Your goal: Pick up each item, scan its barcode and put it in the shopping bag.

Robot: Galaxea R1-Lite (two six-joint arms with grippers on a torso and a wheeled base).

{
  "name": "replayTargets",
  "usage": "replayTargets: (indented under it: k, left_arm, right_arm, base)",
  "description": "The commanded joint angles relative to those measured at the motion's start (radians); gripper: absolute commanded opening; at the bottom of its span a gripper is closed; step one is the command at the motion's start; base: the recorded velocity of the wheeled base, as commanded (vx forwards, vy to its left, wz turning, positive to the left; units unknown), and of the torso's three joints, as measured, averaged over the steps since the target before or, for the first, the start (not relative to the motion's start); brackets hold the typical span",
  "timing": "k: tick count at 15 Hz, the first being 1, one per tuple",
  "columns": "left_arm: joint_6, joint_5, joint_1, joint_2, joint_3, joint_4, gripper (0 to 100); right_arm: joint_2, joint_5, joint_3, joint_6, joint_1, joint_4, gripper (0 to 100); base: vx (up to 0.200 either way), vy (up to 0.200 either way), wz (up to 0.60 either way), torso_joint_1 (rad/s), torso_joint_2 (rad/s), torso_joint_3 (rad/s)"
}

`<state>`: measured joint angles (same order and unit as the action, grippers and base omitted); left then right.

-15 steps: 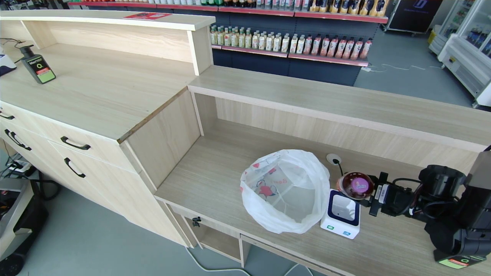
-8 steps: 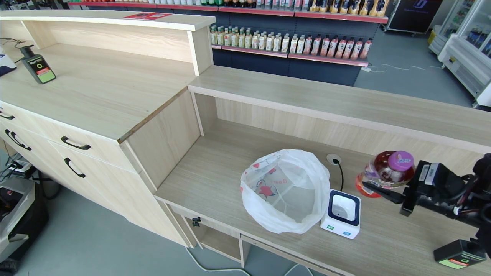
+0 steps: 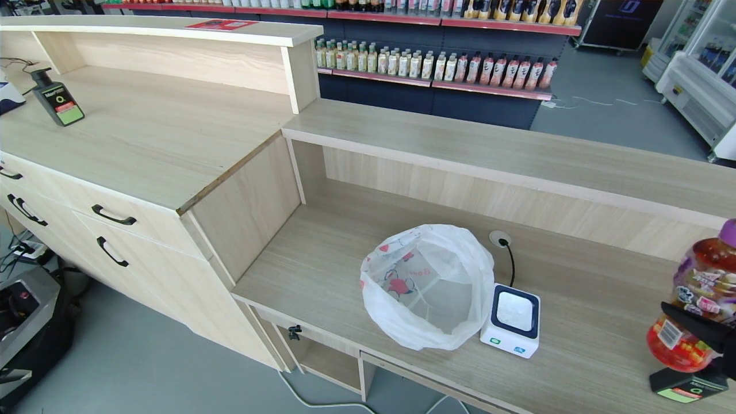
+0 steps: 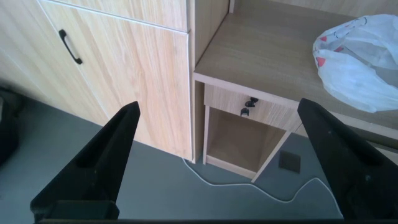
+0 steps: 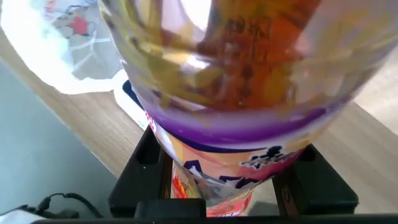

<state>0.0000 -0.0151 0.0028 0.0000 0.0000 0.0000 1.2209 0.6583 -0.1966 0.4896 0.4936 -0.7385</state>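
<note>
Since one second ago, we record that the clear, round-bodied plastic bottle (image 3: 698,287) with a purple cap has travelled from above the white box scanner with a dark blue window frame (image 3: 512,322) out to the far right of the head view. It has also turned from cap-toward-camera to nearly upright. Bag and scanner have not shifted.

Handling, in our judgement: the bottle looks full of red-orange liquid with solids, so we rate it fairly heavy for its size. Its wall appears stiff but smooth and curved, so it is liable to slip or twist in a pinch. We rate the labelled lower body the best hold, since the label gives some friction; the cap and neck are poor holds.

Appearance: purple cap, dark red upper contents, orange-red base, a colourful printed label and a white barcode (image 3: 669,332) facing the bag side.

Position: the bottle hangs clear of the light wood-grain counter (image 3: 575,345), well apart from the scanner. It is carried by the right gripper (image 3: 697,329), whose black fingers are pinched on its lower body. The right wrist view confirms a finger on each side of the bottle (image 5: 236,93).

Left gripper (image 4: 217,168): fingers spread wide, nothing between them, held low before the counter front.

White thin plastic shopping bag (image 3: 428,287): mouth open, standing just beside the scanner.

Small black bottle with a green label (image 3: 684,386): standing on the counter beneath the held bottle.
</note>
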Motion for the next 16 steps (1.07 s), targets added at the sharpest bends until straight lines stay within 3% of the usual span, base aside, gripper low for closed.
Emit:
replayTargets:
  k: [1, 3, 8, 11, 16]
  left_arm:
    - [0.0, 0.0, 0.0, 0.0, 0.0, 0.0, 100]
    - [0.0, 0.0, 0.0, 0.0, 0.0, 0.0, 100]
    - [0.002, 0.0, 0.0, 0.0, 0.0, 0.0, 100]
    - [0.002, 0.0, 0.0, 0.0, 0.0, 0.0, 100]
    - [0.0, 0.0, 0.0, 0.0, 0.0, 0.0, 100]
  right_arm:
    - [-0.095, -0.18, -0.001, -0.091, -0.035, 0.025, 0]
    - [-0.136, -0.347, 0.011, -0.135, -0.109, 0.039, 0]
    - [-0.179, -0.551, 0.028, -0.121, -0.171, 0.041, 0]
    - [-0.19, -0.56, 0.029, -0.098, -0.202, 0.036, 0]
    - [-0.159, -0.562, 0.009, -0.098, -0.244, 0.024, 0]
  base:
    - [0.0, 0.0, 0.0, 0.0, 0.0, 0.0]
    - [0.0, 0.0, 0.0, 0.0, 0.0, 0.0]
    - [0.0, 0.0, 0.0, 0.0, 0.0, 0.0]
    - [0.0, 0.0, 0.0, 0.0, 0.0, 0.0]
    - [0.0, 0.0, 0.6, -0.001, 0.01, 0.002]
